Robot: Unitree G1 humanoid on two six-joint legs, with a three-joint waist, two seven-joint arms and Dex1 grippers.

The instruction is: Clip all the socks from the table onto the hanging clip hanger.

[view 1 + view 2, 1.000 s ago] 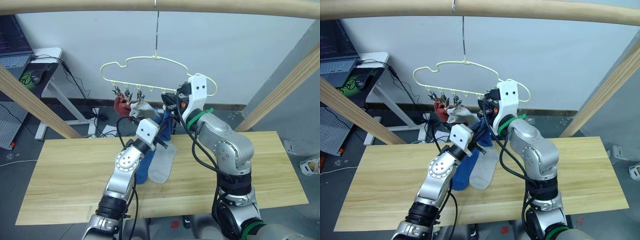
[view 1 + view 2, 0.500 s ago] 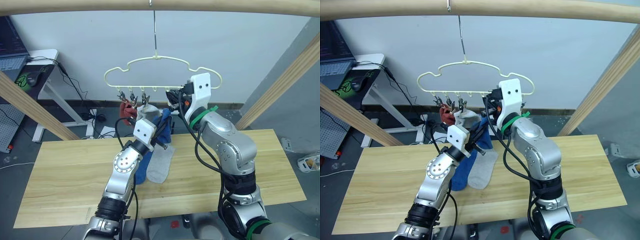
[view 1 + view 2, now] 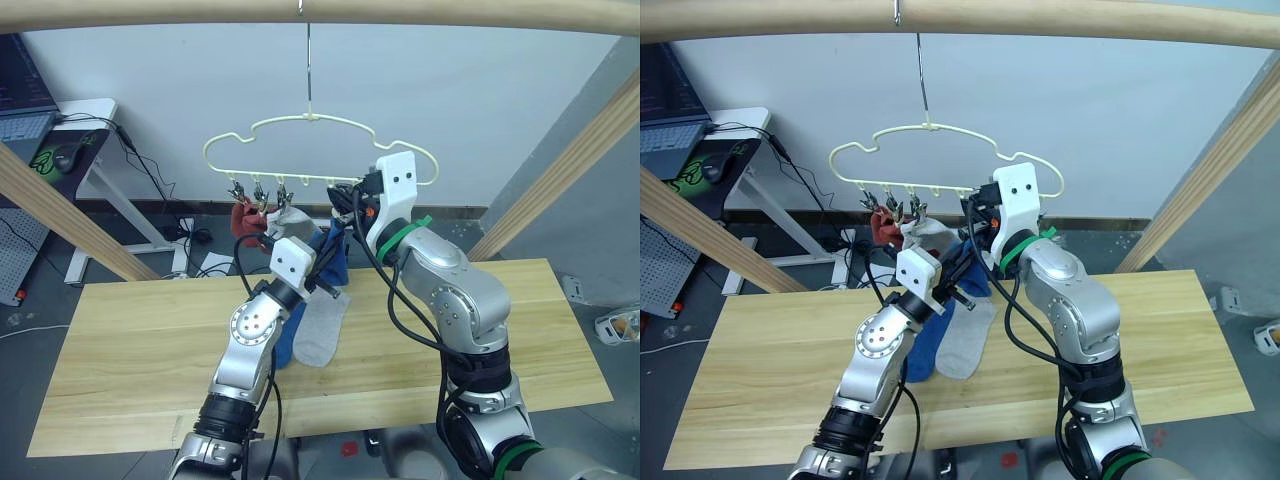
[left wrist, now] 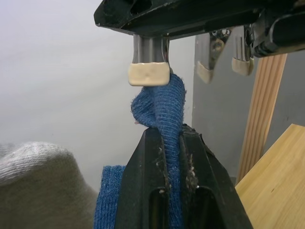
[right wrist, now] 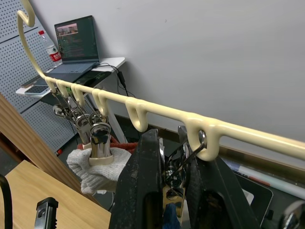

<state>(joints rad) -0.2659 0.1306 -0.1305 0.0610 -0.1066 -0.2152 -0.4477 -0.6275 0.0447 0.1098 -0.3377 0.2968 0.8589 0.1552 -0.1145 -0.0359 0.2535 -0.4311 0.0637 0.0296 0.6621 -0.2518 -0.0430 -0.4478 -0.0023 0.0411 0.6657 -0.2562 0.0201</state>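
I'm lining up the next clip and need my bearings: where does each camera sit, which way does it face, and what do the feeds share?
Left eye and right eye views: on the head, looking forward and down over both arms at the table and the clip hanger.
Left wrist view: on the left wrist, looking up along the left gripper, shut on a blue sock under a clip.
Right wrist view: on the right wrist, looking along the right gripper, which squeezes a clip on the hanger.
Shared: both wrist views show the hanger's clips; the right wrist and eye views show its wire.

knit blue sock (fuzzy), shiny metal clip
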